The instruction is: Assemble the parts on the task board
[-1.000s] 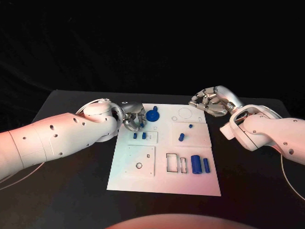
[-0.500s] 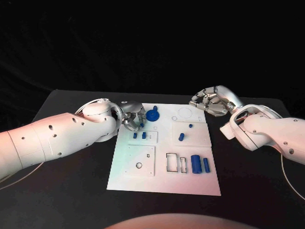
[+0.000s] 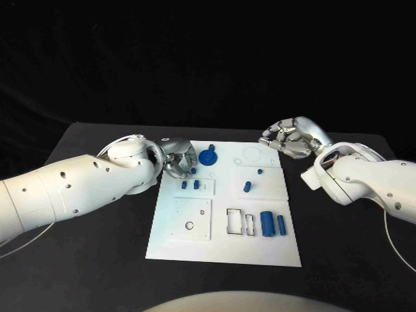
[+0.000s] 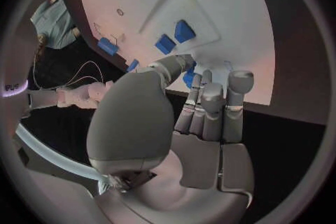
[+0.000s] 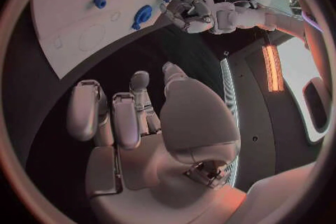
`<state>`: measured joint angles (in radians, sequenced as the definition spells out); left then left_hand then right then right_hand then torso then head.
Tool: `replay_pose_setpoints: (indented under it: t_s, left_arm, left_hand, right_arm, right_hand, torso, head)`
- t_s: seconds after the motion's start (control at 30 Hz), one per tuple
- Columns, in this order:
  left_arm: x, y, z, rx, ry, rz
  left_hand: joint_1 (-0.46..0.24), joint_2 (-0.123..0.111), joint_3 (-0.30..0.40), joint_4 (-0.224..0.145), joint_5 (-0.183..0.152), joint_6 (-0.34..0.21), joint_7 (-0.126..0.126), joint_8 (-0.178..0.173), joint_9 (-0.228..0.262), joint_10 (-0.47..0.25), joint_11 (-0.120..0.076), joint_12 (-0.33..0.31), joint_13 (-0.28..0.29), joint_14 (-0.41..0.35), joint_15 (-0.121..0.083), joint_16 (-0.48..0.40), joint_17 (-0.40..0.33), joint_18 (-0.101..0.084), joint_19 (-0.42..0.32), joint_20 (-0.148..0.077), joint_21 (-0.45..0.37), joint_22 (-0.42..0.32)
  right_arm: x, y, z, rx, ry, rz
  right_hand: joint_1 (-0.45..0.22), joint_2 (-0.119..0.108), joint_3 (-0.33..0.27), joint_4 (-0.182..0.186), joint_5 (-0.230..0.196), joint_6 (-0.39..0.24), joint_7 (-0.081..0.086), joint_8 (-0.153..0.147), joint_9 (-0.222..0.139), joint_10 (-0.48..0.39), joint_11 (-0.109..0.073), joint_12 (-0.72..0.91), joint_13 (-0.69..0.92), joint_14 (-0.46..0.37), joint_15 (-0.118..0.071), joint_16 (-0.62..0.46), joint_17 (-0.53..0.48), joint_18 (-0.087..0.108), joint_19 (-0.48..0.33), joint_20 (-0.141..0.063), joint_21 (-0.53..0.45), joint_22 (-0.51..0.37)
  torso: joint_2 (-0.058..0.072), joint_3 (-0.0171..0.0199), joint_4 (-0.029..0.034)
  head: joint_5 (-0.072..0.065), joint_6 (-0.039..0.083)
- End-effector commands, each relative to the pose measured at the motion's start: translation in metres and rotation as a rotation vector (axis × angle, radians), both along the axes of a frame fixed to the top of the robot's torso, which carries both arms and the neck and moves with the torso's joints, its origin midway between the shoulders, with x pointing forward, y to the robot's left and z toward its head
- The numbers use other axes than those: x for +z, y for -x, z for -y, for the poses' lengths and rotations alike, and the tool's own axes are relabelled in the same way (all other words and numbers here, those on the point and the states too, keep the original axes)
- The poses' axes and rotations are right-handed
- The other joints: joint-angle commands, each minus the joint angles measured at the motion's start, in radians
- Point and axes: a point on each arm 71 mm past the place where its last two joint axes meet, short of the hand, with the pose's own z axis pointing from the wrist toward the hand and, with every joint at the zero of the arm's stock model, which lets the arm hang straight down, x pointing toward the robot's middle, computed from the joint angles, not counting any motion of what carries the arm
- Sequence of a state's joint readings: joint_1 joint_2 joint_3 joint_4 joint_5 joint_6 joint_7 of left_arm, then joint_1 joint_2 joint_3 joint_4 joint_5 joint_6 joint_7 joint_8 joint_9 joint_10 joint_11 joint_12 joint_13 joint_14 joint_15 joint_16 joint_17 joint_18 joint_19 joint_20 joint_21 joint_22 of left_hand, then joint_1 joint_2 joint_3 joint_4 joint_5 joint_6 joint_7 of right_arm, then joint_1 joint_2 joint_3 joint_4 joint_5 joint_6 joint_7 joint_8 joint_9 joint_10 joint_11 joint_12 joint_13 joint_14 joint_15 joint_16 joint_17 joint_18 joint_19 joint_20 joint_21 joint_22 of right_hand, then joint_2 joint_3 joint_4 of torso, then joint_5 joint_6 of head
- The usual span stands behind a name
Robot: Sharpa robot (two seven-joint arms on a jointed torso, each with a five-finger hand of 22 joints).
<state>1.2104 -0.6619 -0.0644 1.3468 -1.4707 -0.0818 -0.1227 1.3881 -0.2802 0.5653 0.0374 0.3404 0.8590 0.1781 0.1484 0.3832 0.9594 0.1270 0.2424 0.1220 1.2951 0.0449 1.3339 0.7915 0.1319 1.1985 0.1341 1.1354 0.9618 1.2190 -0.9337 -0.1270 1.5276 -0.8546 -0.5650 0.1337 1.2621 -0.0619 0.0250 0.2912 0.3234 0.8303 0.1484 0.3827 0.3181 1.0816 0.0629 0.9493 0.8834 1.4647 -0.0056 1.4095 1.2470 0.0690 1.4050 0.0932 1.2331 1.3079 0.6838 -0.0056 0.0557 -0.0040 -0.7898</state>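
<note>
The right hand (image 5: 143, 123) holds nothing, its fingers loosely apart above the black table (image 5: 133, 61); beyond them lies the task board (image 5: 84, 11), the left hand (image 5: 185, 14) at its far edge.

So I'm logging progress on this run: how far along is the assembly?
Early, it seems. Possibly done: the blue round part stands at the task board's far end. In hand: the left hand is beside that part; whether it holds anything is unclear. Left: the blue cylinders lie loose, and the right hand holds nothing.
</note>
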Motion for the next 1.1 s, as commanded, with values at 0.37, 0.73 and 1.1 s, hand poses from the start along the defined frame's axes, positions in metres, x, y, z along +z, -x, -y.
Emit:
replay_pose_setpoints:
  t_s: [0.37,0.73,1.1]
  left_arm:
    - [0.031,-0.001,-0.044,0.159,0.551,-0.152]
    - [0.045,0.002,-0.076,0.276,1.166,-0.454]
    - [0.049,0.009,-0.085,0.284,1.264,-0.473]
  left_hand:
    - [0.011,0.032,-0.026,0.008,0.009,0.028,0.014,0.011,-0.006,-0.018,0.009,0.008,-0.011,-0.122,0.005,-0.089,-0.22,0.051,-0.14,0.006,-0.172,-0.203]
    - [0.01,0.062,-0.008,0.011,0.002,0.068,0.006,0.03,-0.007,0.052,-0.006,0.075,0.001,-0.202,-0.004,-0.163,-0.32,0.054,-0.183,-0.002,-0.221,-0.236]
    - [0.014,0.068,-0.023,0.003,0.002,0.089,-0.002,0.046,-0.003,0.081,-0.017,0.107,0.011,-0.204,-0.013,-0.166,-0.33,0.054,-0.181,-0.01,-0.23,-0.243]
  right_arm:
    - [-0.011,-0.003,0.003,0.102,0.208,-0.066]
    - [-0.018,-0.001,-0.015,0.201,0.646,0.047]
    - [-0.023,0.003,-0.027,0.208,0.78,0.114]
  right_hand:
    - [0.255,-0.079,0.218,-0.032,-0.141,0.023,0.018,-0.022,-0.027,-0.091,0.022,-0.505,-0.422,0.027,0.009,-0.025,-0.019,0.014,-0.01,0.011,-0.044,0.047]
    - [0.236,-0.18,0.375,-0.035,-0.181,0.079,0.007,-0.07,-0.051,-0.018,0.027,-0.691,-0.616,0.036,0.016,-0.016,-0.011,0.0,0.025,0.015,0.027,0.097]
    - [0.219,-0.195,0.39,-0.038,-0.18,0.094,0.0,-0.073,-0.052,-0.011,0.024,-0.711,-0.643,0.038,0.014,-0.013,-0.008,-0.001,0.028,0.012,0.032,0.102]
  torso:
    - [-0.004,0.0007,0.001]
    - [-0.001,-0.0016,-0.0005]
    - [-0.003,-0.0039,0.0022]
  head:
    - [-0.013,0.016]
    - [-0.065,0.032]
    - [-0.066,0.029]
